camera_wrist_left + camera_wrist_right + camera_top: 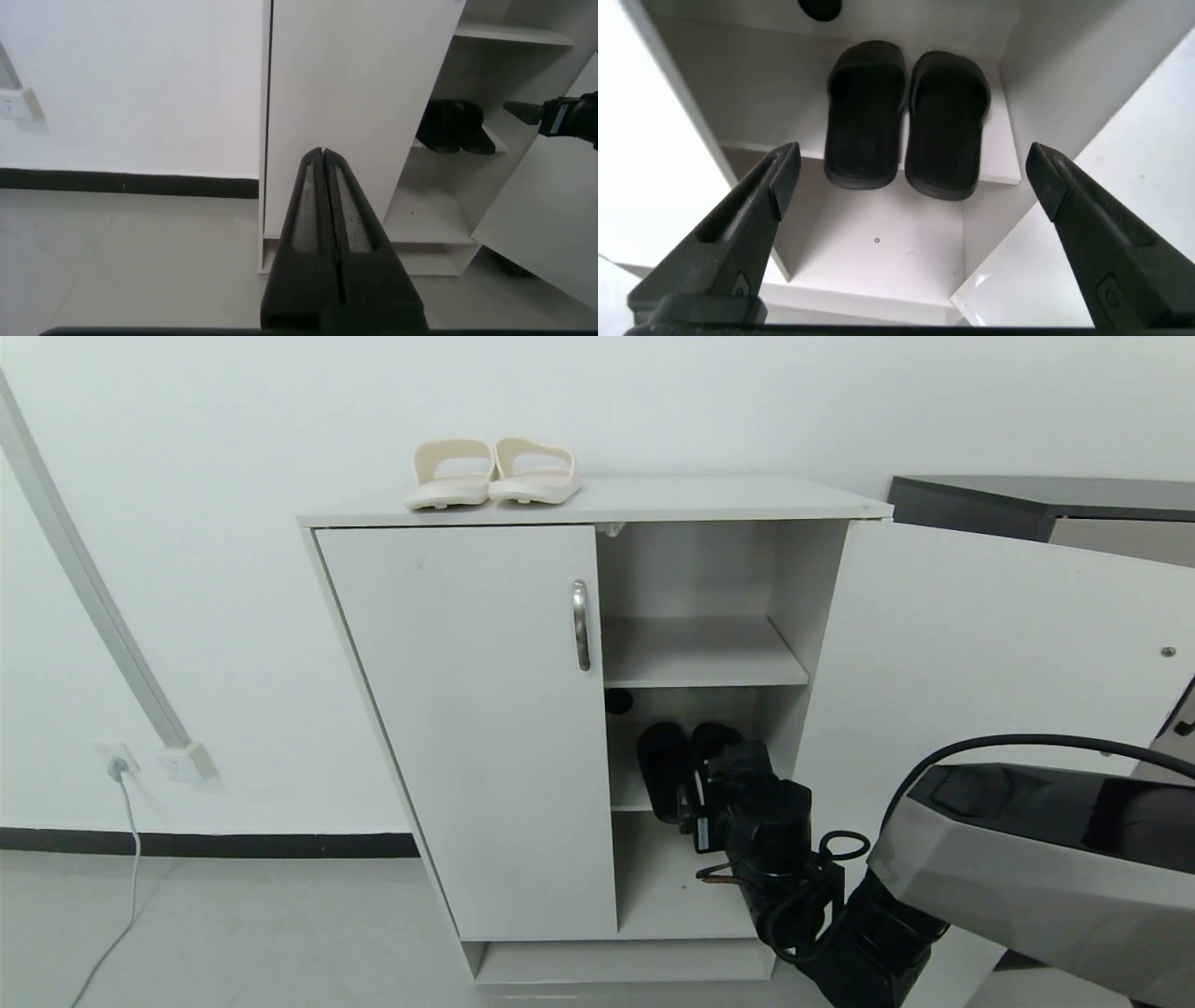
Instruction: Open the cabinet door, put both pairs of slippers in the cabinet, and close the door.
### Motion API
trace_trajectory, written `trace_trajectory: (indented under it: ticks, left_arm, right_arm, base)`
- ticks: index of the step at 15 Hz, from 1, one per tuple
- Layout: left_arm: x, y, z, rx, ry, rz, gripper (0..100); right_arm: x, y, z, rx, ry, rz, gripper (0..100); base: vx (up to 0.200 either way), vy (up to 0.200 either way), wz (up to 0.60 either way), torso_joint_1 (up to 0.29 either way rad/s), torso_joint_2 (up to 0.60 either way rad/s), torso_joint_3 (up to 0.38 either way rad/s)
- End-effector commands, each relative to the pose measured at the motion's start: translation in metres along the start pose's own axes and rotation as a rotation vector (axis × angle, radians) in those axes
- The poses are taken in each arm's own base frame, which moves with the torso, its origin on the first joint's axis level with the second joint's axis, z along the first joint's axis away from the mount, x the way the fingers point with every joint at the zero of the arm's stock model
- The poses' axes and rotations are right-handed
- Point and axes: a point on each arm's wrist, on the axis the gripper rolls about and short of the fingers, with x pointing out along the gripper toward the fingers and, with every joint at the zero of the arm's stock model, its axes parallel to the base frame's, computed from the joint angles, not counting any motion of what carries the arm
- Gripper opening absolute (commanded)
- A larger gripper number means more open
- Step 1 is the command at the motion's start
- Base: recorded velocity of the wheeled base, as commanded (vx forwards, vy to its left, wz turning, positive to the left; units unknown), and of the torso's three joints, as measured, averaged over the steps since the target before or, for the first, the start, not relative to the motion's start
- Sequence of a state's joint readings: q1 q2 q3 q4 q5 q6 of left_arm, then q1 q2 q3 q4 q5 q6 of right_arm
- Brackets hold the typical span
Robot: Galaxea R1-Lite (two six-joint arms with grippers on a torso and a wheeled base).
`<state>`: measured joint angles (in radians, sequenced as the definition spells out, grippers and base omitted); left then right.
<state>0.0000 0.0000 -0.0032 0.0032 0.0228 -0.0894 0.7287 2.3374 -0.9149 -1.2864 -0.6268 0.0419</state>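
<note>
Slippers [943, 121] — black, paired on the cabinet shelf [785, 121] — face the wide-spread right gripper [912, 157].

No text, number, label or sign can be read on anything here, for the cabinet [700, 499], the cream slippers [492, 474] on its top, the black slippers [906, 121] on its shelf and the wall socket [117, 761] all show plain surfaces.
</note>
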Motion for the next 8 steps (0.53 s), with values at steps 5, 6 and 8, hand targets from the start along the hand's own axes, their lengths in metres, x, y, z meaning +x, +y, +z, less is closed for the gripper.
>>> trace_trajectory:
  ticks: [5,6,8]
  left_arm:
    - [0.0001,0.0001,0.0,-0.003,0.001,0.003,0]
    - [0.0001,0.0,0.0,-0.003,0.001,0.002,0]
    - [0.0001,0.0,0.0,-0.003,0.001,0.005,0]
  right_arm:
    - [-0.0036,-0.0013,-0.0025,-0.029,-0.022,0.003,100]
    - [-0.0045,-0.0011,-0.0029,-0.03,-0.024,0.006,100]
    - [-0.0051,-0.0016,-0.0039,-0.033,-0.02,0.006,100]
  base:
    - [0.0,0.0,0.0,0.0,0.0,0.0]
    - [0.0,0.0,0.0,0.0,0.0,0.0]
    - [0.0,0.0,0.0,0.0,0.0,0.0]
